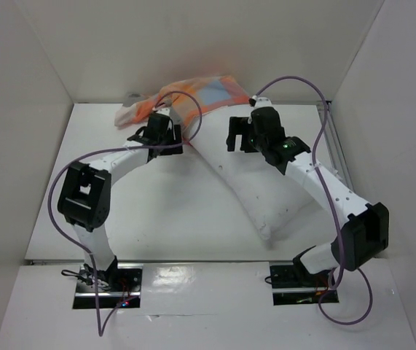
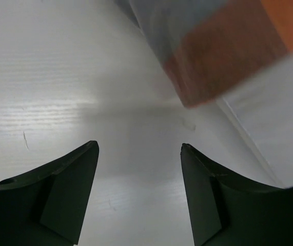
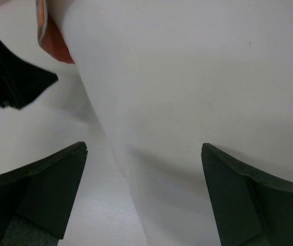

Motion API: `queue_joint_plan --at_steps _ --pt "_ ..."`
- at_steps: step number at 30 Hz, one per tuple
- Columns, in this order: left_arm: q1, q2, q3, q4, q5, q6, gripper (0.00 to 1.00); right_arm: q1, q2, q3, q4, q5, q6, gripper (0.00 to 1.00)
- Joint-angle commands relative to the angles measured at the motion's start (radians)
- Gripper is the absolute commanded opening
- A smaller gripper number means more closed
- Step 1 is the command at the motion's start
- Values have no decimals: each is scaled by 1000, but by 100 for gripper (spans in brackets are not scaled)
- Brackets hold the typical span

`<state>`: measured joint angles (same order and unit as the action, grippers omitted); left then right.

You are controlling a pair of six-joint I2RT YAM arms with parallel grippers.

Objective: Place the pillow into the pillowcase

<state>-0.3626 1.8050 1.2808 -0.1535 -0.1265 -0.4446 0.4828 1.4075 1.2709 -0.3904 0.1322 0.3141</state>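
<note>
The white pillow (image 1: 258, 189) lies slantwise across the table, its far end reaching the checked orange, blue and grey pillowcase (image 1: 197, 93), which is bunched at the back wall. My left gripper (image 1: 161, 128) hovers open at the pillowcase's near edge. In the left wrist view it (image 2: 138, 148) has only bare table between its fingers, with a pillowcase corner (image 2: 223, 51) and the pillow's edge (image 2: 282, 118) ahead. My right gripper (image 1: 235, 135) is open over the pillow's far part. In the right wrist view it (image 3: 143, 148) straddles the pillow (image 3: 197, 92) without touching it, with an orange bit of pillowcase (image 3: 54, 46) beyond.
White walls close in the table (image 1: 164, 219) at the back and on both sides. A rail (image 1: 335, 146) runs along the right edge. Purple cables (image 1: 295, 80) loop above both arms. The left gripper's black body (image 3: 10, 77) shows in the right wrist view.
</note>
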Motion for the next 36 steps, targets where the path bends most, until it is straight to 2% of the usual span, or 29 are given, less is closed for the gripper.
queue_joint_plan --at_steps 1,6,10,15,23,27,30,31,33,34,35,36 --pt "34 81 128 103 39 -52 76 39 28 79 -76 58 -59 100" --pt "71 99 118 167 145 -72 71 96 73 91 -169 139 -75 100" --pt "80 77 60 241 234 -72 71 105 73 58 -169 149 -75 100" --pt "80 86 71 250 307 -45 70 96 73 58 -169 149 -75 100" --pt "80 74 71 241 309 -54 71 86 73 67 -202 168 -75 100" --pt "80 108 116 187 231 -66 73 86 73 58 -220 153 -75 100" --pt "80 146 143 169 199 -75 69 86 73 58 -252 118 -75 100" --pt "89 146 152 169 199 -75 64 86 73 58 -266 118 -85 100" --pt "90 146 152 184 199 -75 60 86 73 42 -278 107 -86 100" --pt "90 146 152 184 199 -75 43 77 73 33 -278 107 -75 100" --pt "90 146 164 184 199 -75 34 77 73 12 -256 96 -75 100" --pt "90 146 164 184 199 -75 22 62 85 -1 -240 86 -75 100"
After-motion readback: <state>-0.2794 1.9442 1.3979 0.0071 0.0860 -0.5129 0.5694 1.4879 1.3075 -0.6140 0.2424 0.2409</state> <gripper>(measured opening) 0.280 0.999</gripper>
